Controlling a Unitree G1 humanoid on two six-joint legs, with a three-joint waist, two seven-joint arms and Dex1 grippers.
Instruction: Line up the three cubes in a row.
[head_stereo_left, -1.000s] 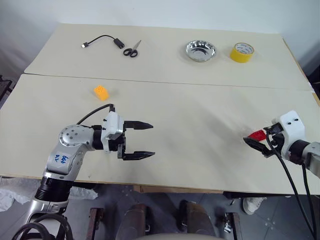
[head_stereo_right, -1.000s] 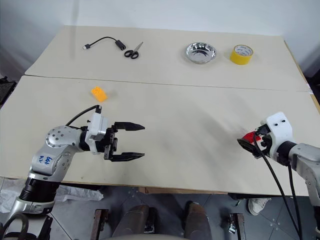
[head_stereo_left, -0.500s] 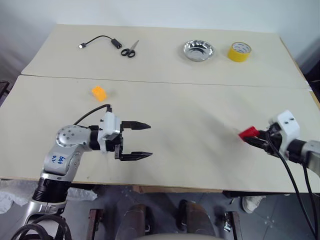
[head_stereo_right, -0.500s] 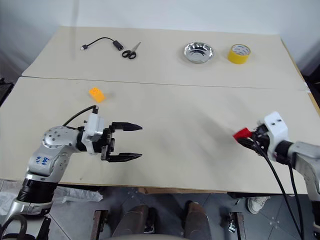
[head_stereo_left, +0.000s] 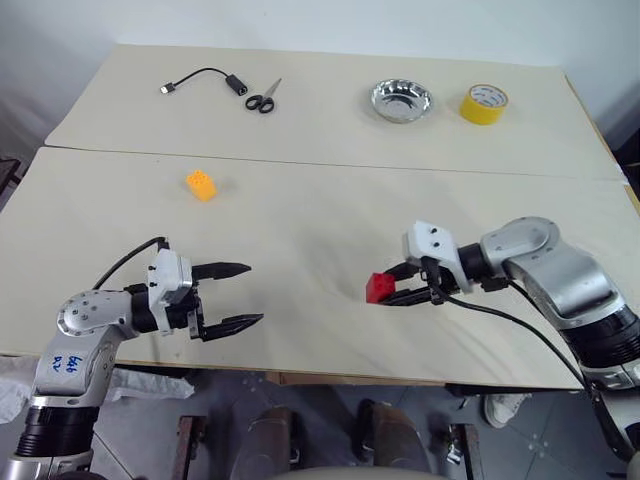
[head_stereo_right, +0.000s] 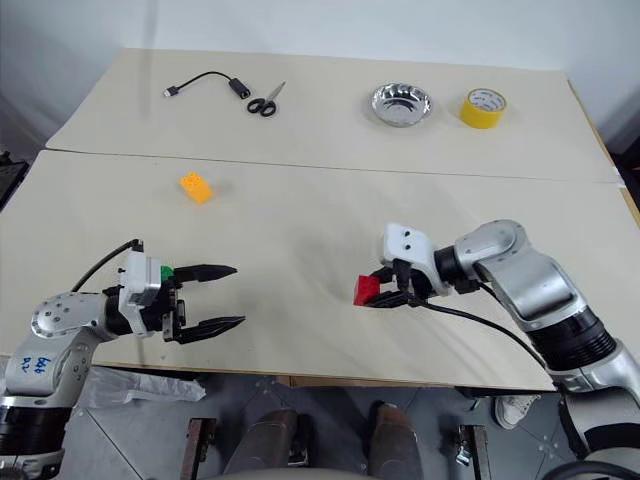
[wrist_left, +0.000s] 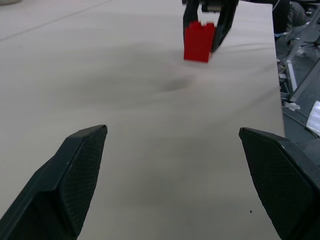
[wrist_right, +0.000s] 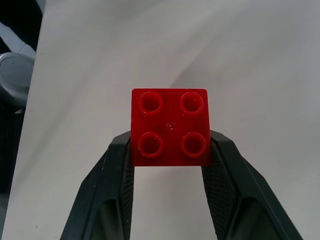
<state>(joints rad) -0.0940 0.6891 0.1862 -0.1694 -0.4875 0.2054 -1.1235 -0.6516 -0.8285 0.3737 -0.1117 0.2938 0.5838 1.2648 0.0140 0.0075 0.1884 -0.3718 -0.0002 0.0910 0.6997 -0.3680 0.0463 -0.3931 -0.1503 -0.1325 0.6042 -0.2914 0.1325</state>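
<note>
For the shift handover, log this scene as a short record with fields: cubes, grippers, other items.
red cube: small red studded plastic brick, clamped between the right gripper fingers, over the near table's middle
orange cube: small orange-yellow studded brick, alone on the near table, far left
green cube: a bit of green shows beside the left gripper's mount
left gripper: open, empty, pointing toward the red cube
row: not yet formed
far table: black cable, black-handled scissors, shiny metal bowl, yellow tape roll
</note>
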